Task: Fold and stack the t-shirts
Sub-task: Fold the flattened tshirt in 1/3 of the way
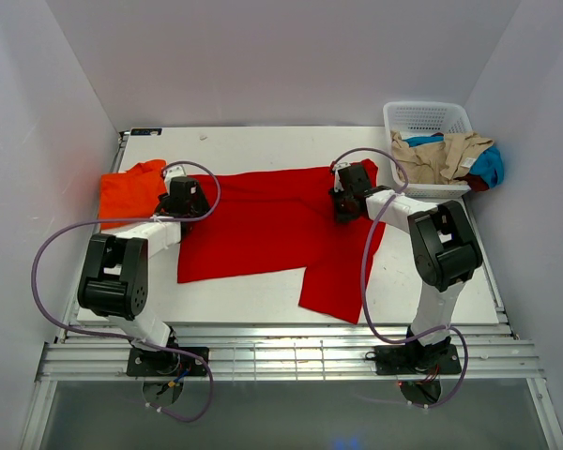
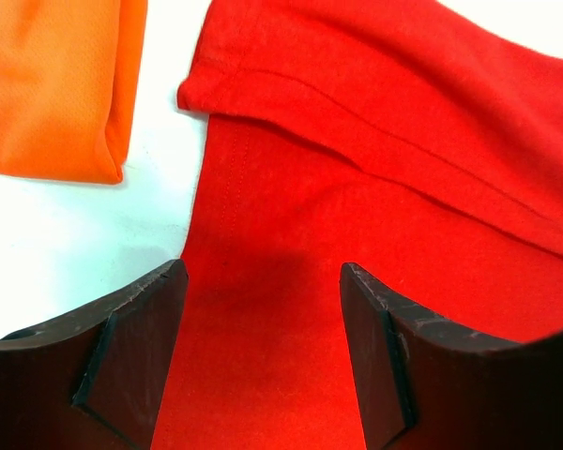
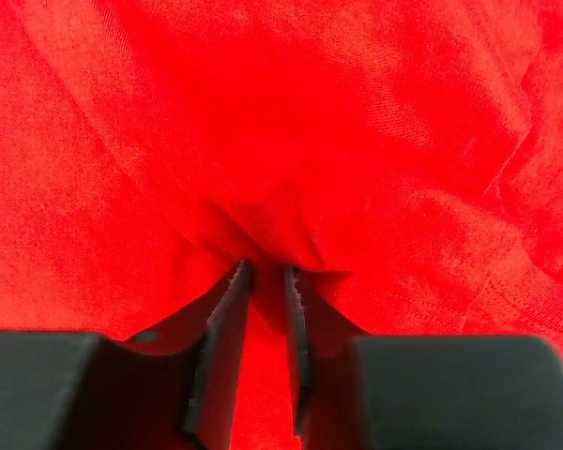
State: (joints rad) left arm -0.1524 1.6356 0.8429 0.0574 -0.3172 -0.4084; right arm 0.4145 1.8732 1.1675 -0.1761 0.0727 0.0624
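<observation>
A red t-shirt (image 1: 272, 225) lies spread across the middle of the table, one part hanging toward the front right. A folded orange t-shirt (image 1: 131, 190) lies at the left. My left gripper (image 1: 183, 199) is open over the red shirt's left edge (image 2: 263, 309), its fingers (image 2: 141, 347) straddling the cloth, empty. My right gripper (image 1: 345, 202) is shut on a pinched fold of the red shirt (image 3: 267, 272) near its upper right part. The orange shirt also shows in the left wrist view (image 2: 56, 84).
A white basket (image 1: 430, 120) stands at the back right, holding several crumpled garments, tan (image 1: 446, 155) and blue (image 1: 488, 167). White walls close in the table on both sides and at the back.
</observation>
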